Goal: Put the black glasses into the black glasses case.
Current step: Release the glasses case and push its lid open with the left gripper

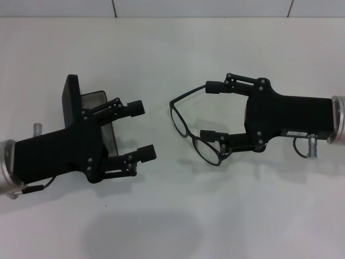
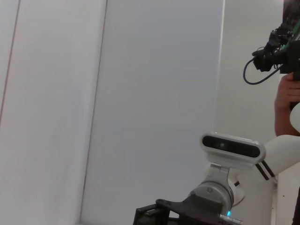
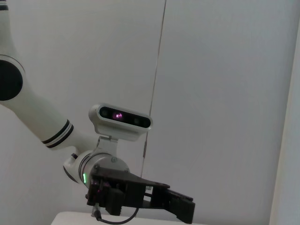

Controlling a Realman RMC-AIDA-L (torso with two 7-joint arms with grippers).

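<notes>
The black glasses [image 1: 190, 135] lie unfolded on the white table, right of centre in the head view. My right gripper [image 1: 210, 110] is open around them: one fingertip [image 1: 213, 86] is at the end of a temple arm, the other [image 1: 208, 135] is over the nearer lens. The black glasses case [image 1: 70, 100] stands open at the left with its lid upright and grey lining showing. My left gripper [image 1: 140, 130] is open and empty, and it hides part of the case's base. The glasses and case do not show in the wrist views.
The white table [image 1: 172, 216] runs to a back edge at the top of the head view. The left wrist view shows my right arm's wrist [image 2: 220, 187] and a person's hand [image 2: 286, 101] with a camera. The right wrist view shows my left arm [image 3: 112, 183].
</notes>
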